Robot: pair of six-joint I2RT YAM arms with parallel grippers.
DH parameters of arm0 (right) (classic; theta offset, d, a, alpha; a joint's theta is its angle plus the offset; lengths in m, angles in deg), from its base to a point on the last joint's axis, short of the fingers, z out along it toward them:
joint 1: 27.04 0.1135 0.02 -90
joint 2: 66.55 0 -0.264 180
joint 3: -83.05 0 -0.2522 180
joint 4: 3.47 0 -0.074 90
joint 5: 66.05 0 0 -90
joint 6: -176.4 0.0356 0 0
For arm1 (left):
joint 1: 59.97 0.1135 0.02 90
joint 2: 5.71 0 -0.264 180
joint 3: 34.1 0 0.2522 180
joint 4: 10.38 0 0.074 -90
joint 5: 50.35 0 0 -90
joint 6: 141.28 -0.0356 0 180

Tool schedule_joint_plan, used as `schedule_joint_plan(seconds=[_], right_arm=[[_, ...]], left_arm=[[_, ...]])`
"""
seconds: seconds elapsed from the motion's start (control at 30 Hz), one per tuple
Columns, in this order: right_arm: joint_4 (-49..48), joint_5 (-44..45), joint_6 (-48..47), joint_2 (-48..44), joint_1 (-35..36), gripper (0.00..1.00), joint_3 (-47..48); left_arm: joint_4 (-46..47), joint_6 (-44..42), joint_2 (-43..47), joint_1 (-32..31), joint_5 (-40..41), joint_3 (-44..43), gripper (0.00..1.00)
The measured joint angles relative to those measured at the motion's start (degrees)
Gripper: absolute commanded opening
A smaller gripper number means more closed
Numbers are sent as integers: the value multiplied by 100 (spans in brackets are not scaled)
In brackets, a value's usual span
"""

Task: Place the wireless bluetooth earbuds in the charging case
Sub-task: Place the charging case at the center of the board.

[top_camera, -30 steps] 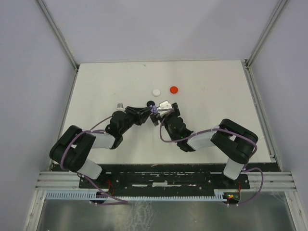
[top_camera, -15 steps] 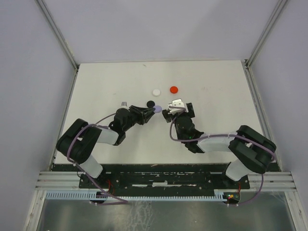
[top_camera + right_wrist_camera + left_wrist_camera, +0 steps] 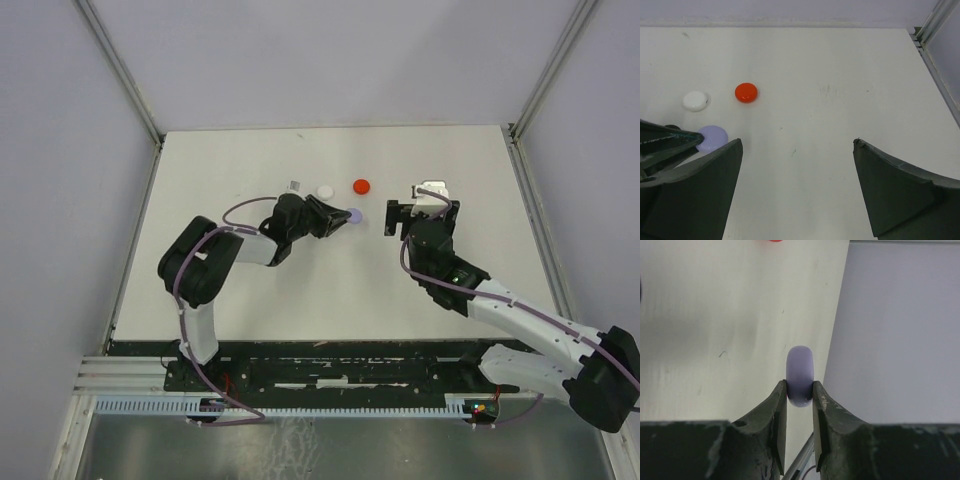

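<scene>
Left fingers (image 3: 775, 412) moved farther out, pinching lavender disc (image 3: 800, 375), red disc (image 3: 361, 186) near

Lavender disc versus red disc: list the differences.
The lavender disc is pale purple; the red disc is bright red. The lavender disc is pinched across its flat faces by the shut jaws of the left gripper; the red disc lies free on the table. The red disc sits farther back on the table than the lavender disc. Both are round, flat and similar in size.
</scene>
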Motion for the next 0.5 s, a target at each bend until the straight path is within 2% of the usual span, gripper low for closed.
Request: schedule_joint_plan(seconds=[0.4,0.5], right_arm=[[2083,-682,378,-356,-249,100,704],[2385,-761,439,-549,-284,100,787]], left_arm=[[-1285,-837,-1257,-293,413,-1755,4],[-1558,-990,-1401,-337,459,-1971,12]])
